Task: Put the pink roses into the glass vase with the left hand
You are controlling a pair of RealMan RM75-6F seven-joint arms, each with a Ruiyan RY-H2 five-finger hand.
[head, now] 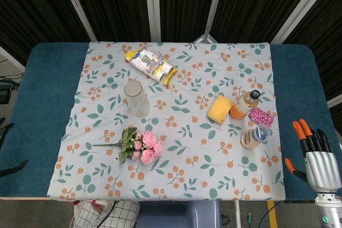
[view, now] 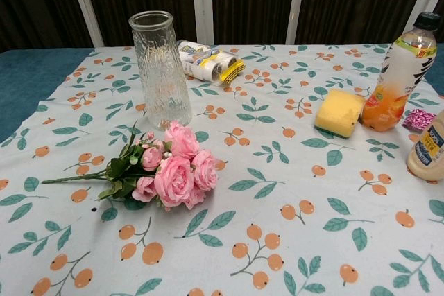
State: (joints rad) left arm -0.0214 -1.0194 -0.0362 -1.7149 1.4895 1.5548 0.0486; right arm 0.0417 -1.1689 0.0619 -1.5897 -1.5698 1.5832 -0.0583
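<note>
A bunch of pink roses (head: 145, 145) with green leaves lies flat on the flowered cloth, stem pointing left; the chest view shows the roses (view: 173, 168) close up. The empty glass vase (head: 137, 99) stands upright just behind them, tall and ribbed in the chest view (view: 161, 67). Only dark fingertips of my left hand (head: 7, 148) show, at the left edge over the blue table, apart and holding nothing, far left of the roses. My right hand (head: 319, 164) hovers at the right edge, fingers straight and spread, empty.
A yellow-white snack pack (head: 152, 65) lies behind the vase. To the right are a yellow sponge (head: 219, 109), an orange juice bottle (head: 245, 104), a pink patterned packet (head: 261, 116) and a small beige bottle (head: 253, 136). The cloth (head: 176, 180) covers the blue table's middle.
</note>
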